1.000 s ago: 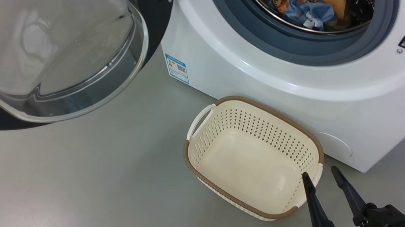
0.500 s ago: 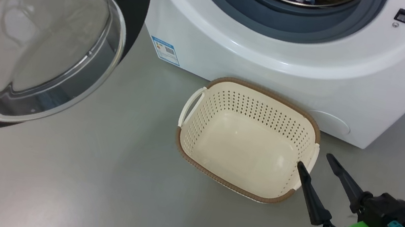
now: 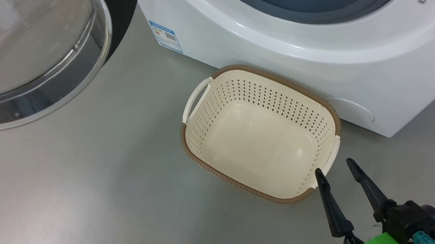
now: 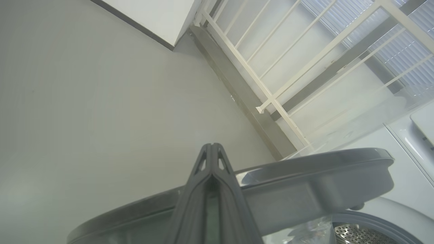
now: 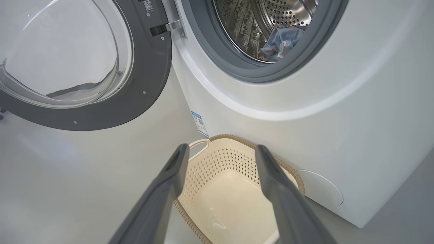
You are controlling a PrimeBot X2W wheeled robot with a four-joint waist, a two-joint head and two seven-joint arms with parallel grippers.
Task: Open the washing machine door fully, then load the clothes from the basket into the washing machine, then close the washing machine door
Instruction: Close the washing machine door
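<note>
The washing machine stands at the top of the head view, and its door hangs swung open on the left, glass bowl facing me. On the floor in front sits the basket, with nothing in it. My right gripper is open, its fingertips at the basket's right end. Along the right wrist view, that gripper points over the basket, and the clothes lie in the steel drum. My left gripper is shut on nothing, close against the door's grey rim.
Grey floor spreads left of and below the basket. A white railing and a wall base show beyond the door in the left wrist view. A blue label marks the machine's lower left front.
The head camera has tilted down, so machine, door and basket slide up and left in the picture. The right gripper stays open by the basket's right end.
</note>
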